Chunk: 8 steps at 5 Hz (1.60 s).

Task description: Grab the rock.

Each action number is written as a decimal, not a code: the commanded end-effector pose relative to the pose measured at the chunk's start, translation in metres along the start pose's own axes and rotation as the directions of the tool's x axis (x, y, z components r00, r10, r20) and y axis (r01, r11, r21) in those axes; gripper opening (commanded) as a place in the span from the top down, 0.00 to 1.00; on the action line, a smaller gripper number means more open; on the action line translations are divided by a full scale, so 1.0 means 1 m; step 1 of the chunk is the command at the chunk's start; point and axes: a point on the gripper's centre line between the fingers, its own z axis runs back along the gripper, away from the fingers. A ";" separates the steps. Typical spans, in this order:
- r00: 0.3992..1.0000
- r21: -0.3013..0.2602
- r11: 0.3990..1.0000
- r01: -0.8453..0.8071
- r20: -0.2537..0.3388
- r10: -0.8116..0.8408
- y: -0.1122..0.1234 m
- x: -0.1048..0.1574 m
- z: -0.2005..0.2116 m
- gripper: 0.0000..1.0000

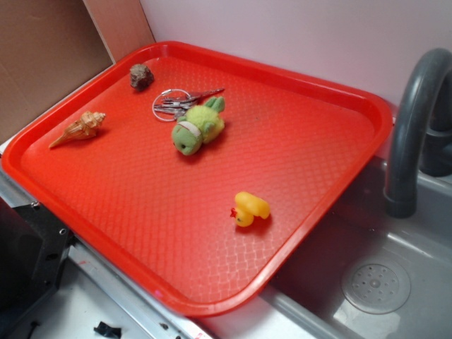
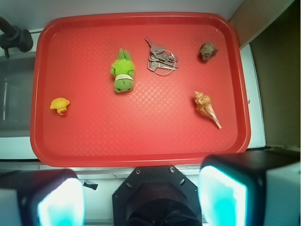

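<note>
The rock point(image 1: 141, 76) is a small lumpy dark grey-brown stone at the far left corner of the red tray point(image 1: 304, 183). In the wrist view the rock point(image 2: 208, 51) lies at the tray's upper right. My gripper point(image 2: 141, 200) is high above the tray's near edge, well away from the rock. Its two fingers point(image 2: 221, 197) stand wide apart with nothing between them. The gripper does not show in the exterior view.
On the tray lie a tan spiral seashell point(image 1: 79, 129), a bunch of keys point(image 1: 175, 103), a green plush toy point(image 1: 199, 128) and a yellow rubber duck point(image 1: 249, 209). A grey sink point(image 1: 374, 282) with a curved faucet point(image 1: 409, 127) is at the right.
</note>
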 end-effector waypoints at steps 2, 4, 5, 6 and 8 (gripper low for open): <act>0.981 -0.060 0.981 -0.186 0.045 0.189 0.011 0.014 -0.009 0.00; 0.760 -0.118 0.775 -0.620 0.153 0.631 0.060 0.071 -0.065 0.00; 0.606 -0.163 0.635 -0.755 0.198 0.771 0.082 0.097 -0.101 0.00; 0.520 -0.109 0.569 -0.815 0.296 0.801 0.103 0.123 -0.135 0.00; 0.486 -0.016 0.518 -0.855 0.323 0.812 0.139 0.151 -0.180 0.00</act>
